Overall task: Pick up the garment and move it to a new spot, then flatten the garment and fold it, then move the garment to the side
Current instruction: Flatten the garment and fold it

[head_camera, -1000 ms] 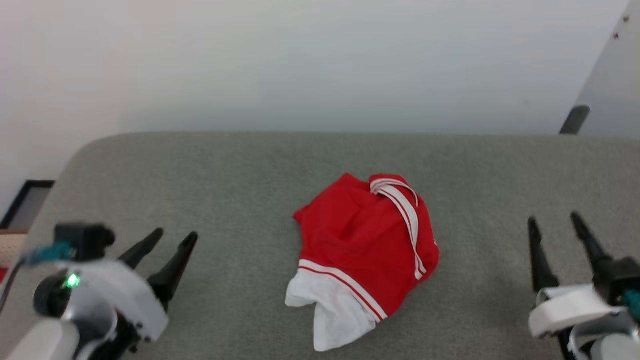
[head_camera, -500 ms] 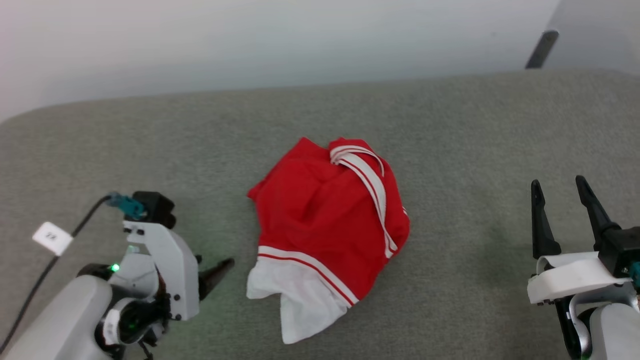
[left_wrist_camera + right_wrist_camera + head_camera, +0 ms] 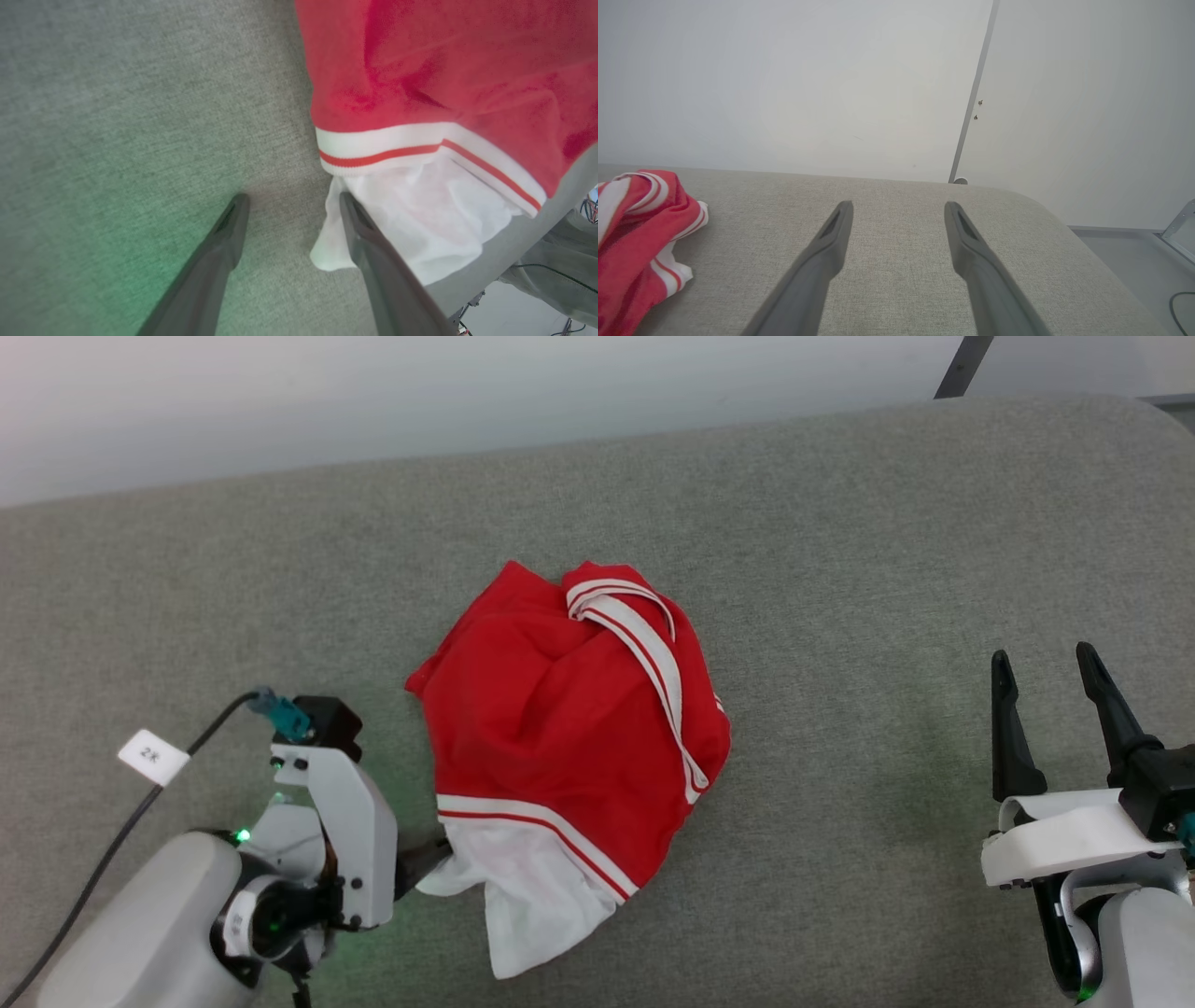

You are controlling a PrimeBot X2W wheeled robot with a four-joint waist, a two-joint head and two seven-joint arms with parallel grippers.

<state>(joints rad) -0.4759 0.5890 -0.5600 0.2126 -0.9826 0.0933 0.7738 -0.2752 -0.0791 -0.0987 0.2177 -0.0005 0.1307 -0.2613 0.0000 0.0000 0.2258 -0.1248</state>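
Red garment [image 3: 434, 70] touches the wide-spread left end effector [image 3: 293, 198].

I have the garment [image 3: 560, 728] lying on the middle of the padded surface [image 3: 840, 569]. The left gripper [image 3: 289, 201] sits at the garment's near left corner, with one finger over the fabric and the other over bare surface. The right gripper [image 3: 1044, 663] is well apart, at the near right. The wall [image 3: 467, 392] stands behind the far edge.

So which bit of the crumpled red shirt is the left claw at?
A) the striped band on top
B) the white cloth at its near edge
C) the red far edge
B: the left gripper, open, sits at the white cloth of the garment, one tip overlapping its edge.
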